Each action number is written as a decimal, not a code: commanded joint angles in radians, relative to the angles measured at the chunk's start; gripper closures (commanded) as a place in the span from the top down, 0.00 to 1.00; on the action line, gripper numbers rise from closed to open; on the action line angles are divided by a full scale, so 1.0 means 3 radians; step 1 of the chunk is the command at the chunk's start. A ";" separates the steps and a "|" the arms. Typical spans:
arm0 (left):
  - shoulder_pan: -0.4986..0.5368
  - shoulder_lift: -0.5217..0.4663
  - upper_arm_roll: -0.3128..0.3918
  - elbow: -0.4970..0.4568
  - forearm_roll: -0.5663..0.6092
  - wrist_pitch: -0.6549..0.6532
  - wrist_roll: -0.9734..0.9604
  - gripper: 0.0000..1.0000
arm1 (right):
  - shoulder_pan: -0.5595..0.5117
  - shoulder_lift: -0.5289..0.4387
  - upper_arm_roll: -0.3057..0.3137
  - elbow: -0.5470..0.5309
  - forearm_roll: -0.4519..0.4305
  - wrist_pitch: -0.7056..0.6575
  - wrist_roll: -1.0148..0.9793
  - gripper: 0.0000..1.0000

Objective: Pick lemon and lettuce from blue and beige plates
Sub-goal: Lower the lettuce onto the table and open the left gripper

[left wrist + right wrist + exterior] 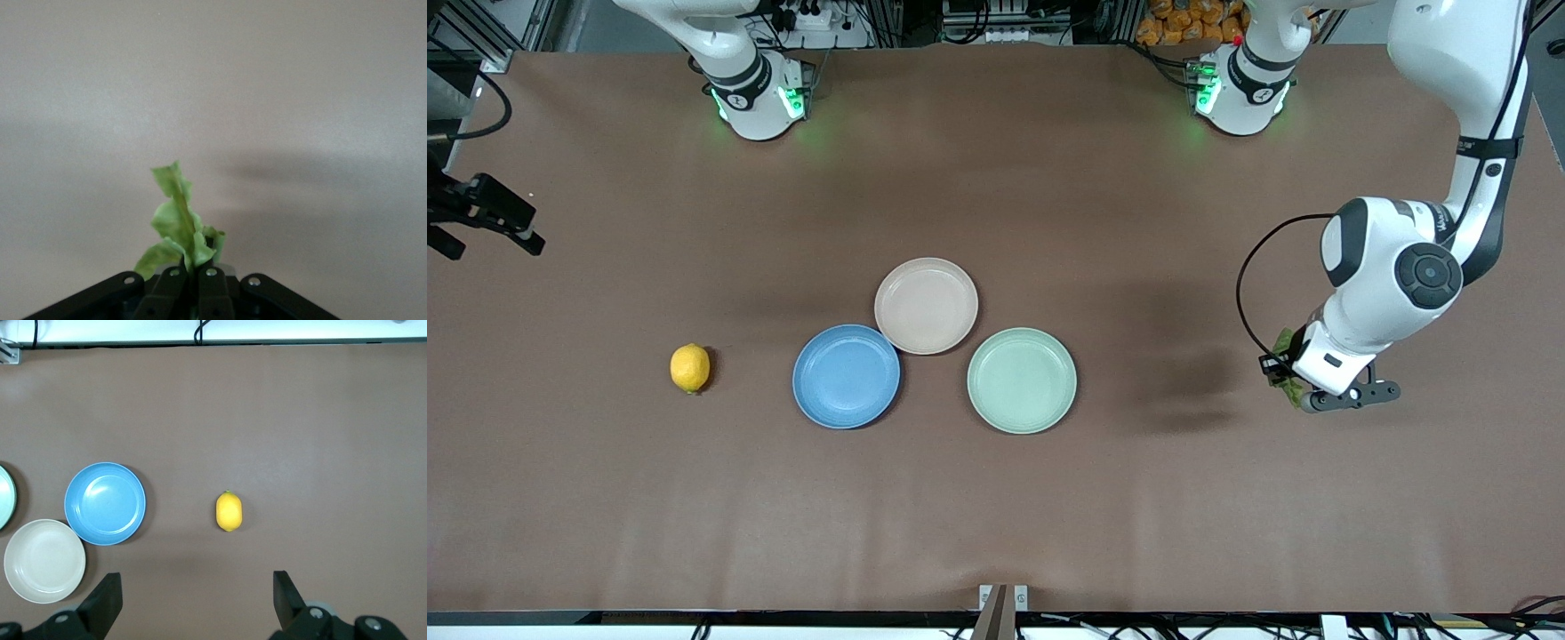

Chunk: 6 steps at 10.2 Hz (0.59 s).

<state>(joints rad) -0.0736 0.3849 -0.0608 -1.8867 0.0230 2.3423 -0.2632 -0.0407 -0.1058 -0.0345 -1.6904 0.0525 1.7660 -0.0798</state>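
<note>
Left gripper (1303,384) clamps lettuce (179,227) near the left arm's table edge; next, release. Right gripper (193,600) moves, spread, high up to one side of lemon (690,368).

Even overhead light, soft shadows, one washed-out wrist view

In the front view the brown surface (996,498) is evenly and brightly lit, with a broad, soft shadow on it beside the left arm's pincer (1303,391) and a small one hugging the lemon (690,368). Green lamps at both arm bases tint the surface around them. The left wrist view is pale and low in contrast; the lettuce (179,227) is fairly sharp, with blurred shadow bands across the surface. The right wrist view is crisp, with mild sheen on the blue plate (105,503).
</note>
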 commanded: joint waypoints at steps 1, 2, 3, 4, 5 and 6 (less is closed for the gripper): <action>0.0020 0.0077 -0.0017 0.0163 0.0244 -0.0199 0.0049 0.00 | -0.0028 0.0005 0.0038 0.0112 -0.0118 -0.0114 0.0107 1.00; 0.0046 0.0072 -0.0022 0.0163 0.0306 -0.0230 0.0054 0.00 | -0.0023 0.0010 0.0038 0.0163 -0.0124 -0.0124 0.0113 1.00; 0.0041 0.0072 -0.0022 0.0158 0.0307 -0.0230 0.0059 0.00 | -0.0023 0.0030 0.0038 0.0169 -0.0159 -0.0124 0.0108 1.00; 0.0041 0.0072 -0.0027 0.0148 0.0307 -0.0230 0.0064 0.07 | -0.0008 0.0046 0.0033 0.0164 -0.0170 -0.0129 0.0107 1.00; 0.0046 0.0062 -0.0027 0.0138 0.0307 -0.0235 0.0069 0.75 | 0.0028 0.0071 0.0028 0.0169 -0.0220 -0.0154 0.0107 1.00; 0.0041 0.0057 -0.0027 0.0117 0.0307 -0.0230 0.0069 1.00 | 0.0124 0.0107 0.0018 0.0204 -0.0317 -0.0175 0.0113 1.00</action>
<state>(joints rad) -0.0707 0.4008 -0.0612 -1.8589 0.0929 2.2913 -0.2592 -0.0322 -0.0972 -0.0326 -1.6622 0.0007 1.7364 -0.0691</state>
